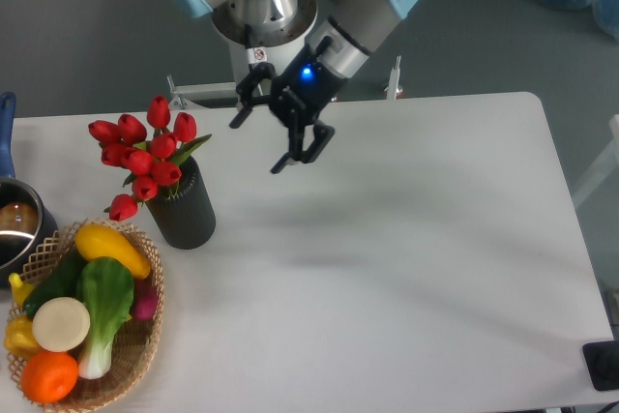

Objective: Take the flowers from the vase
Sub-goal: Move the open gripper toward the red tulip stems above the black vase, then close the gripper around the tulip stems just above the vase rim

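A UR5e arm is hanging over a white table [406, 268], its two-finger gripper [256, 144] spread wide with nothing between its black fingers [299, 147], a blue light glowing on the wrist above them. The claw is hovering in the air to the right of the flowers [142, 155] and apart from them, at about the height of the upper blooms in the picture.

The flowers, a bunch of red tulip buds with green leaves, are sitting in the vase [183, 206], a matte black cylinder standing upright on the left part of the table. Most buds are clustering above the vase's mouth and leaning to the left; one bud is drooping low over the left side, just above the wicker basket [143, 350].

The basket is resting at the table's front left corner, just beside the vase's foot. It is holding a yellow squash [113, 250], a green-and-white bok choy [103, 309], an orange [49, 376], a round cream-coloured item [61, 324], a dark green vegetable [53, 284], a pink radish [145, 303] and a small yellow piece [19, 334] at its left edge. A steel pot [14, 224] with a blue handle [7, 132] is showing partly at the left border. The robot's grey base column [263, 36] is rising behind the table's far edge.
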